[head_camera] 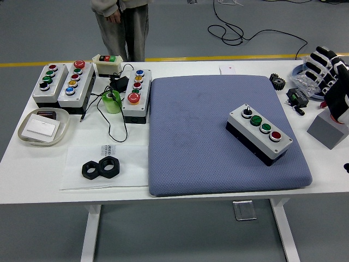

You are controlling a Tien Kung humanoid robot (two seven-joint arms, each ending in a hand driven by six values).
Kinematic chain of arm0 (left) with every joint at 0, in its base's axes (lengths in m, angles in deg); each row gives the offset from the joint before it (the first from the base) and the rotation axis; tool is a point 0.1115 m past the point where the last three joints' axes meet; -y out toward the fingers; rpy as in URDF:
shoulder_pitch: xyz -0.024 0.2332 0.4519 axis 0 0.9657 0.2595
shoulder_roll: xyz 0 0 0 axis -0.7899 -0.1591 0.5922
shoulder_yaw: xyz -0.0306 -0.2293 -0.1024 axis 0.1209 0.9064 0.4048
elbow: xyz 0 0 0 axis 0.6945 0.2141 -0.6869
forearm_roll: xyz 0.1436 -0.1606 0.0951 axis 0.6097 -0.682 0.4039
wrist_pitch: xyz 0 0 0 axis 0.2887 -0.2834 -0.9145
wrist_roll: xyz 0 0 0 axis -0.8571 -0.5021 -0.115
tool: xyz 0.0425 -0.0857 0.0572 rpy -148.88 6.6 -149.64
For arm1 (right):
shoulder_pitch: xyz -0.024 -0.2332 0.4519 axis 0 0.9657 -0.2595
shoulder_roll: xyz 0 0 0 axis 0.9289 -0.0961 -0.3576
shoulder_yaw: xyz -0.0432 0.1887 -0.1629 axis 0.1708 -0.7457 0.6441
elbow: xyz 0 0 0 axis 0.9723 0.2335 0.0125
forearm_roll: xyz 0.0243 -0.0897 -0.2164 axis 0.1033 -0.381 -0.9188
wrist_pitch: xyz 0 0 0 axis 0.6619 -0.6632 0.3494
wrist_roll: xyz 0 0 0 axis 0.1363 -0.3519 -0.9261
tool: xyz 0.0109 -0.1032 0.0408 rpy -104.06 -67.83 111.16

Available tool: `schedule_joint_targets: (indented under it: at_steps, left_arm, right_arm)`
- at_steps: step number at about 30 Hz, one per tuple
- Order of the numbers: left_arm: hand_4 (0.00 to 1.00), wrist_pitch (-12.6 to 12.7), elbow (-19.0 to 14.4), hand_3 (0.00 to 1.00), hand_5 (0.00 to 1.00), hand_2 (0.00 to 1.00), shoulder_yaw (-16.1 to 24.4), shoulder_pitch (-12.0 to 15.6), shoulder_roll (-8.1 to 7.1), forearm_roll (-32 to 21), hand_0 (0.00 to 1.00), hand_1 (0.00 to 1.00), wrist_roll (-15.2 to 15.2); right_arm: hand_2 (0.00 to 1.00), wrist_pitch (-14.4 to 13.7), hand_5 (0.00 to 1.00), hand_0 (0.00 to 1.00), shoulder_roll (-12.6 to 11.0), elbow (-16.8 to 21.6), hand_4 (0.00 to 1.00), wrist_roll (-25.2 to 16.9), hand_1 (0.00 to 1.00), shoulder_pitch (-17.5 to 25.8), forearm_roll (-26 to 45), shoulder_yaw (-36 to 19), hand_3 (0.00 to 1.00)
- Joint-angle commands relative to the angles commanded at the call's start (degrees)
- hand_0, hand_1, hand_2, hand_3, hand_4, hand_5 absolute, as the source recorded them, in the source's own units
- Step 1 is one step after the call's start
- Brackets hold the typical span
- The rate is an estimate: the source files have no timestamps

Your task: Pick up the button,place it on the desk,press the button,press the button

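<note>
A grey button box [259,134] with a black switch, two green buttons and one red button lies at an angle on the blue-grey mat [207,153], toward its right side. My right hand [328,73] is at the right edge of the picture, raised above the table's right end, fingers spread and holding nothing. It is well to the right of the button box and apart from it. My left hand is out of view.
Several other button boxes [73,82] stand at the far left, with a green tape roll [112,101], a white tray [43,127] and two black nuts [101,167]. A grey block [328,129] and small parts lie at the right. A person [120,27] stands behind the table.
</note>
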Motion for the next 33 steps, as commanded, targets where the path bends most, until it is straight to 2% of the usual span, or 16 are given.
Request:
schedule_joint_targets:
  at_steps: [21, 25, 26, 31, 32, 33]
  left_arm:
    - [0.637, 0.01, -0.01, 0.831, 0.998, 0.875, 0.51, 0.16, 0.06, 0.77, 0.748, 0.829, 0.22]
    - [0.637, 0.02, -0.03, 0.831, 0.998, 0.875, 0.6, 0.28, 0.07, 1.02, 0.748, 0.829, 0.28]
    - [0.637, 0.02, -0.02, 0.831, 0.998, 0.874, 0.67, 0.3, 0.07, 1.1, 0.748, 0.83, 0.29]
    - [0.637, 0.03, -0.03, 0.831, 0.998, 0.874, 0.83, 0.45, 0.04, 1.31, 0.748, 0.83, 0.36]
    - [0.637, 0.03, -0.04, 0.831, 0.998, 0.873, 0.89, 0.51, 0.03, 1.43, 0.747, 0.83, 0.39]
    - [0.637, 0.04, -0.04, 0.831, 0.998, 0.873, 0.96, 0.57, 0.03, 1.51, 0.747, 0.83, 0.42]
  right_arm:
    - [0.837, -0.07, 0.585, 0.916, 0.05, -0.55, 0.55, 0.32, 0.825, 0.13, -0.34, -0.12, 0.794]
    - [0.837, -0.24, 0.585, 0.916, 0.15, -0.75, 0.55, 1.03, 0.825, 0.25, -2.2, -0.01, 0.794]
    - [0.852, -0.47, 0.342, 0.922, 0.08, -0.83, 0.642, 1.4, 0.837, 0.2, -4.35, 0.08, 0.812]
    - [0.852, -1.61, 0.342, 0.922, -0.34, -2.18, 0.642, 5.18, 0.837, -0.64, -15.33, 2.08, 0.812]
    - [0.914, -2.1, 0.2, 0.961, -0.25, -2.67, 0.821, 6.42, 0.889, -1.08, -17.94, 3.22, 0.896]
    - [0.914, -1.99, 0.2, 0.961, -0.07, -2.92, 0.821, 7.89, 0.889, -1.45, -20.55, 4.41, 0.896]
